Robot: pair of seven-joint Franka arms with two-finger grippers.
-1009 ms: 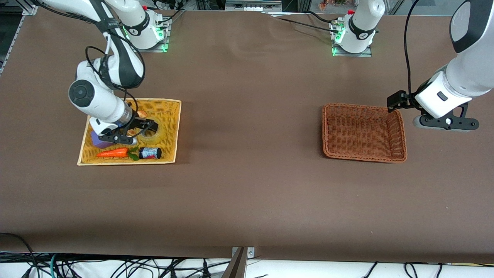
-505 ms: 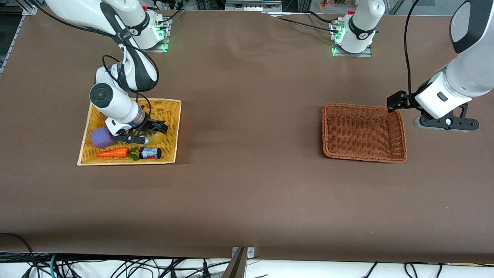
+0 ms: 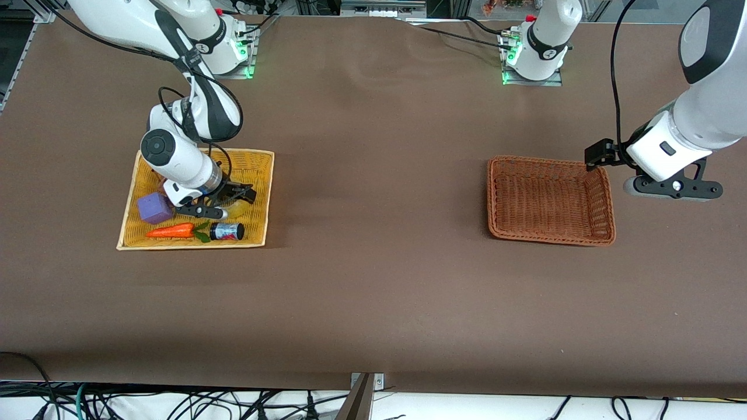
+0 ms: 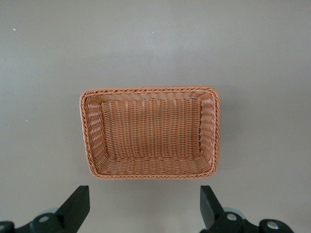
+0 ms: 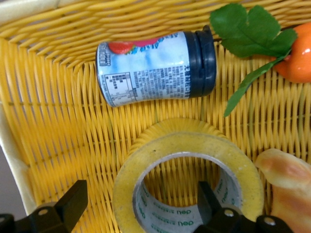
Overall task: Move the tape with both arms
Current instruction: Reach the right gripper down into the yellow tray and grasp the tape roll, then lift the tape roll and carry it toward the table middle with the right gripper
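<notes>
While the carrot (image 3: 170, 231) and the small labelled bottle (image 3: 227, 231) lie along the edge of the yellow tray (image 3: 259, 198) nearest the front camera, the tape (image 5: 187, 182) sits just farther in, flat on the weave beside the bottle, with a bread-like piece (image 5: 286, 174) touching or nearly touching its rim. The right gripper (image 3: 224, 198) is low over the roll with its fingers spread wide: one fingertip (image 5: 206, 196) stands inside the hollow centre, the other outside the ring, so the wall of the roll lies between them. It probably has no hold yet, though contact is hard to judge from the wrist view. A purple block (image 3: 153, 208) rests in the tray toward the right arm's end.

The roll looks light and stiff, its outer face smooth and likely slippery; pinching across the wall, as set up here, seems the surest hold.

Farther toward the left arm's end stands the empty brown basket (image 3: 607, 201). The left gripper (image 4: 145, 206) waits above the table just beside it, fingers wide apart, holding nothing.
</notes>
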